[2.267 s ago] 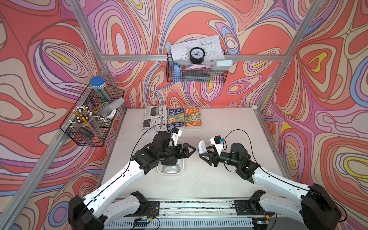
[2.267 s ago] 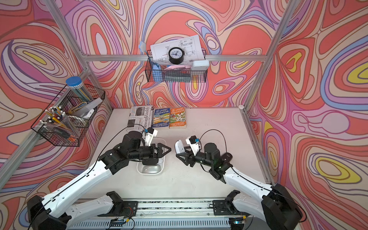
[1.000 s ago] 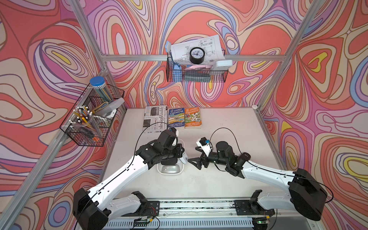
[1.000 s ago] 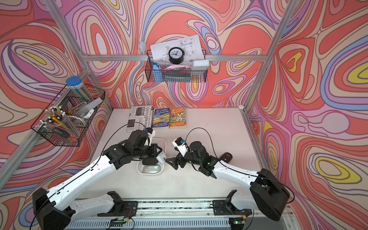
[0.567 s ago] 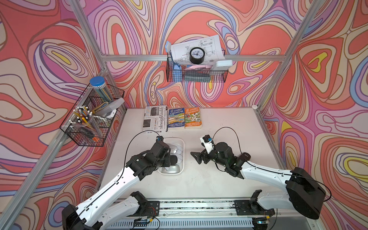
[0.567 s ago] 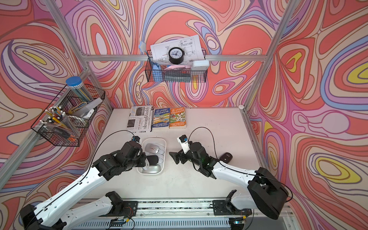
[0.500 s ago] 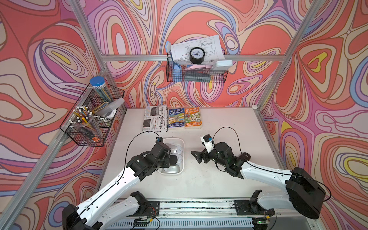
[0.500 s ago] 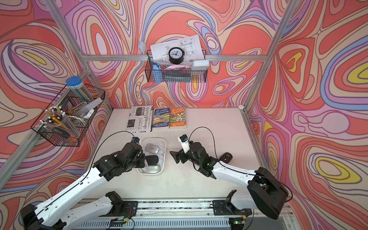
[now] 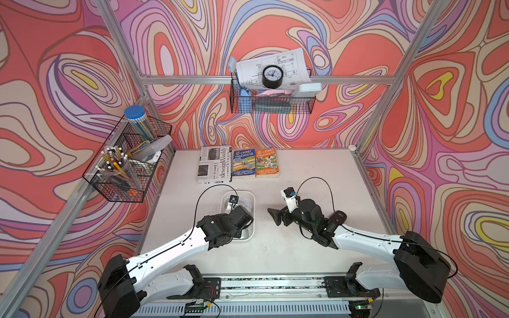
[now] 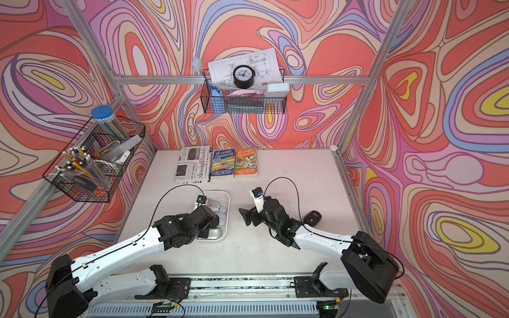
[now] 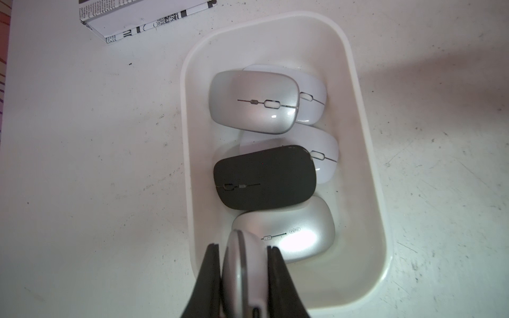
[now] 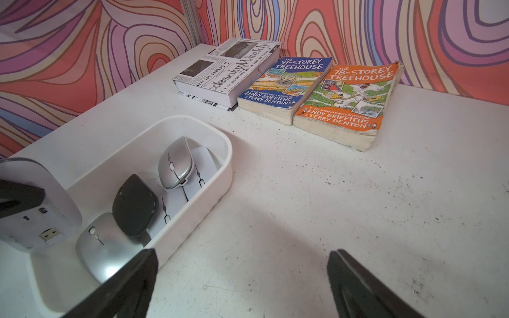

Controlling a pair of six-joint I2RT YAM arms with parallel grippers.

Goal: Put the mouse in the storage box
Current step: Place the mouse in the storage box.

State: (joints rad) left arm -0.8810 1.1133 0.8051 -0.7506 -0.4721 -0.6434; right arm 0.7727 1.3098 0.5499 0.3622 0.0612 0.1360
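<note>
The white storage box lies on the table left of centre, seen in both top views. Several mice lie in it: silver, white and one black mouse. My left gripper is shut on a silver-white mouse, held on edge just above the box's near end, over a silver mouse. The right wrist view shows that held mouse's underside. My right gripper is open and empty, low over bare table right of the box.
Another black mouse lies on the table behind the right arm. A newspaper-print book and two paperbacks lie along the back edge. Wire baskets hang on the left wall and back wall.
My left arm has drawn back and tipped its gripper down over the box's near end. My right gripper has moved only a little and opened wider.
</note>
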